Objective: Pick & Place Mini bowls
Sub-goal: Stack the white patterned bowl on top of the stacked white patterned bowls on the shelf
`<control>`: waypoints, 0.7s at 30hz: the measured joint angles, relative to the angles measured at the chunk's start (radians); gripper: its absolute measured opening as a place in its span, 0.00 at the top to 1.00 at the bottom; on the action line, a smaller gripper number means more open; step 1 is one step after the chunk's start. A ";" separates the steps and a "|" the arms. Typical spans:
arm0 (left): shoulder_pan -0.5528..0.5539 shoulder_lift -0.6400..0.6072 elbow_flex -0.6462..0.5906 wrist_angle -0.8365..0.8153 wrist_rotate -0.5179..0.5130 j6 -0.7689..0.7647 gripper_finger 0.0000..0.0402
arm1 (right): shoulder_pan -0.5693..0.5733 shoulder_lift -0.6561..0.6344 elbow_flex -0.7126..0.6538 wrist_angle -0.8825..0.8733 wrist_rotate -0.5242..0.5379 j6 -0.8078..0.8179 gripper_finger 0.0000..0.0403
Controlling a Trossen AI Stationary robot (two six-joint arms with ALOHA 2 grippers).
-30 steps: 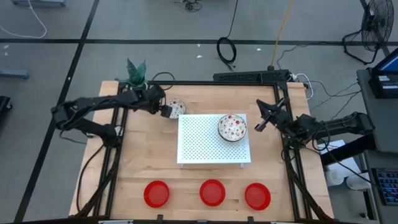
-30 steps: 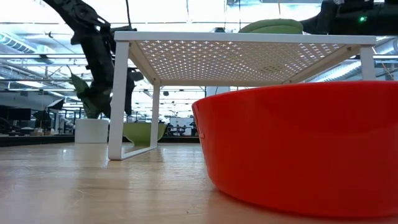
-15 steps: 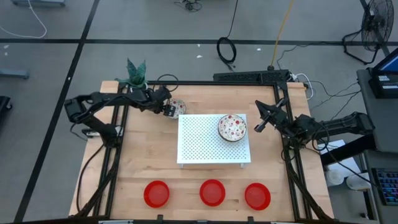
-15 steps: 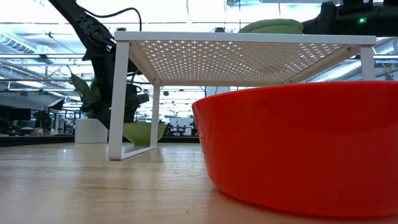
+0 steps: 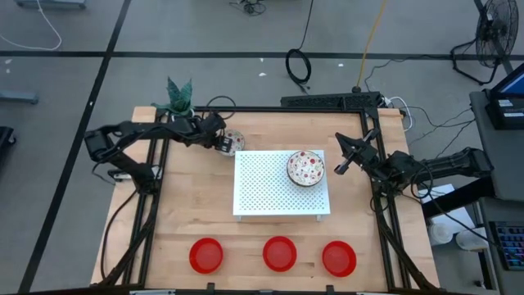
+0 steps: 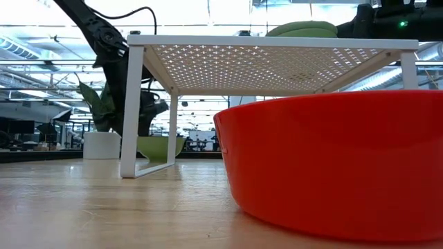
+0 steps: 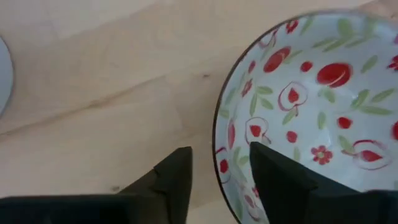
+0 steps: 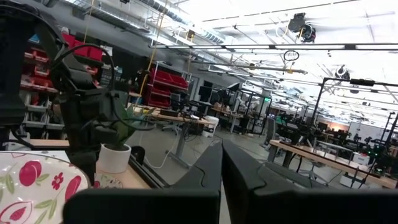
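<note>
A white bowl with red fruit pattern (image 5: 235, 141) (image 7: 311, 112) sits on the table just left of the white perforated board (image 5: 270, 192). My left gripper (image 5: 223, 142) (image 7: 219, 152) is open and low at that bowl's left rim, one finger over the inside and one outside. Another patterned bowl (image 5: 305, 167) rests on the board's top; whether it is one or a stack, I cannot tell. Three plain red bowls (image 5: 205, 255) (image 5: 279, 253) (image 5: 338, 257) stand in a row at the near edge. My right gripper (image 5: 341, 154) (image 8: 222, 162) waits shut, right of the board. My left gripper comes at the bowl slanting down from the table's left and straddles the rim (image 7: 217, 140), with one finger (image 7: 273, 180) over the patterned inside and the other (image 7: 177, 180) outside above the wood. I cannot tell whether either finger touches the bowl, which sits on the table.
A white pot with a green plant (image 5: 180, 106) stands at the far left corner, close behind my left arm. The board is a raised shelf on legs (image 6: 131, 111), with room beneath. The middle red bowl (image 6: 332, 159) fills the low view's foreground. Bare wood lies between board and red bowls.
My left arm has reached a little farther toward the patterned bowl and sunk lower, so its gripper now overlaps the bowl's left rim. The bowl has stayed where it was, and the right arm has kept still.
</note>
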 joint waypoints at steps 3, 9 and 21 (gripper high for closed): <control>0.002 0.012 0.000 0.003 0.013 0.028 0.67 | 0.000 0.000 0.000 0.000 0.000 0.000 1.00; 0.005 0.006 0.000 0.010 -0.007 0.085 0.83 | 0.000 0.000 0.000 -0.003 0.000 0.000 1.00; -0.033 -0.176 -0.001 0.066 -0.296 0.264 0.97 | 0.000 0.000 0.000 -0.017 0.002 0.015 1.00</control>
